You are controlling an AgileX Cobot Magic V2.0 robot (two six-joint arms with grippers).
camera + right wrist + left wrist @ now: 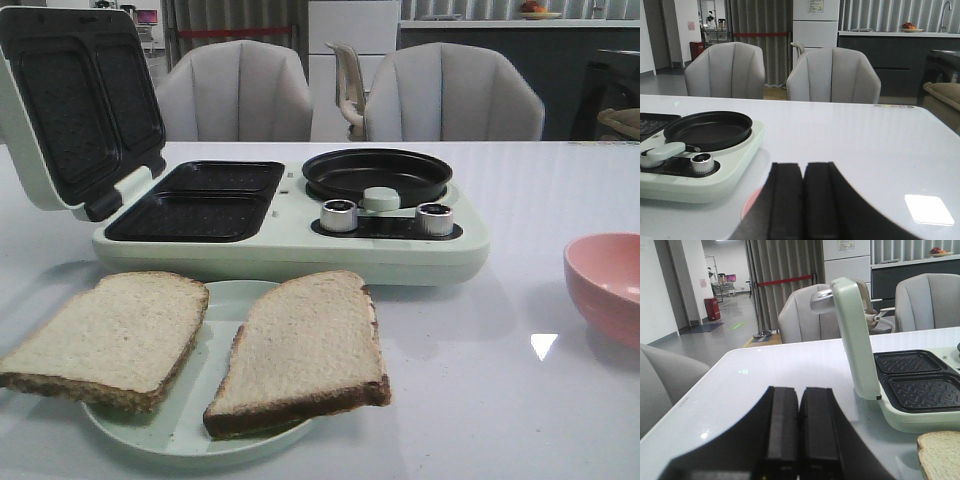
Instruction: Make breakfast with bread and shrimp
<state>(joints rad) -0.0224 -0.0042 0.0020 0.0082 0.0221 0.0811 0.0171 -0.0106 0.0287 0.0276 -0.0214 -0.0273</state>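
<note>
Bread first: two slices lie side by side on the pale green plate, just in front of the breakfast maker, both hanging over the plate's rim, so a careless push could tip one onto the surface. The maker's lid stands open over the empty sandwich wells, with the black pan to the right of them behind the silver knobs. Left end effector and right end effector both sit with fingers pressed together, holding nothing, so they'd need to spread before any grab. Shrimp? Can't see any; the pink bowl, right of the maker, hides its inside. Floppy bread may fold or tear when pinched, and a high approach could clip that upright lid.
</note>
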